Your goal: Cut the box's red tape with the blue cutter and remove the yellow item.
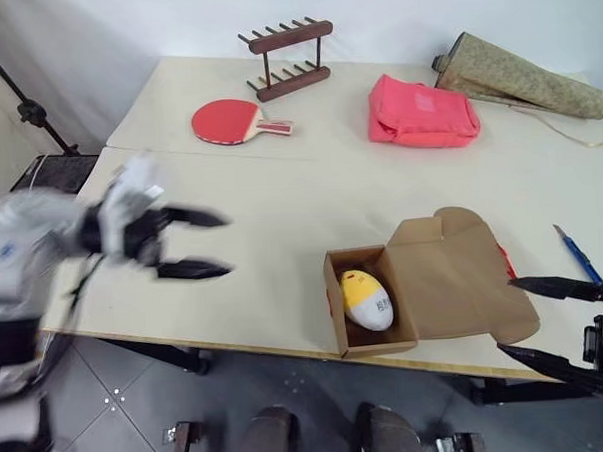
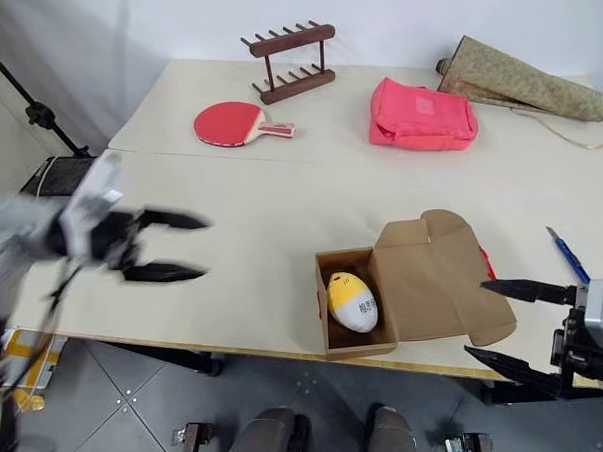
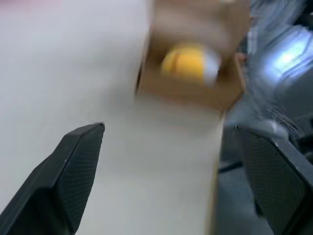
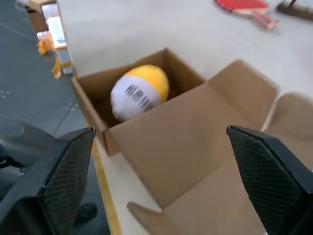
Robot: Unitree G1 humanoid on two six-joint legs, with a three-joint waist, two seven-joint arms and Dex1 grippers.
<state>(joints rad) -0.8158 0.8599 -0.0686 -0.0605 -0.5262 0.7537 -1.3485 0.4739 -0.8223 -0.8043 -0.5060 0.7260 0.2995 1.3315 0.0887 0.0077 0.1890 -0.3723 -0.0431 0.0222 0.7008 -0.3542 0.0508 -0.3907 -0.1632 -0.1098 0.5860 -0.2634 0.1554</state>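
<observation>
1. The box [image 1: 375,303] sits at the near edge of the tabletop [image 1: 280,197], its flap lid thrown open to the right. The yellow item [image 1: 366,298] lies inside, whitish end toward the near side.
2. A sliver of the red tape [image 1: 506,261] peeks out past the lid's right edge; the seal looks already parted, so I'd judge only the lifting-out is left.
3. The blue cutter [image 1: 579,254] lies on the tabletop to the right of the box, apart from it.
4. The left end effector [image 1: 187,244] hangs over the left part of the tabletop, well apart from the box, fingers spread wide and empty.
5. The right end effector [image 1: 546,320] hovers just right of the open lid, also wide and empty.
6. The risks — the box stands right at the tabletop's near edge, so a nudge from either arm could tip it off. The item is round and smooth-looking; a pinch off centre could squirt it out. The box walls crowd it too, and fingers may snag the cardboard.
</observation>
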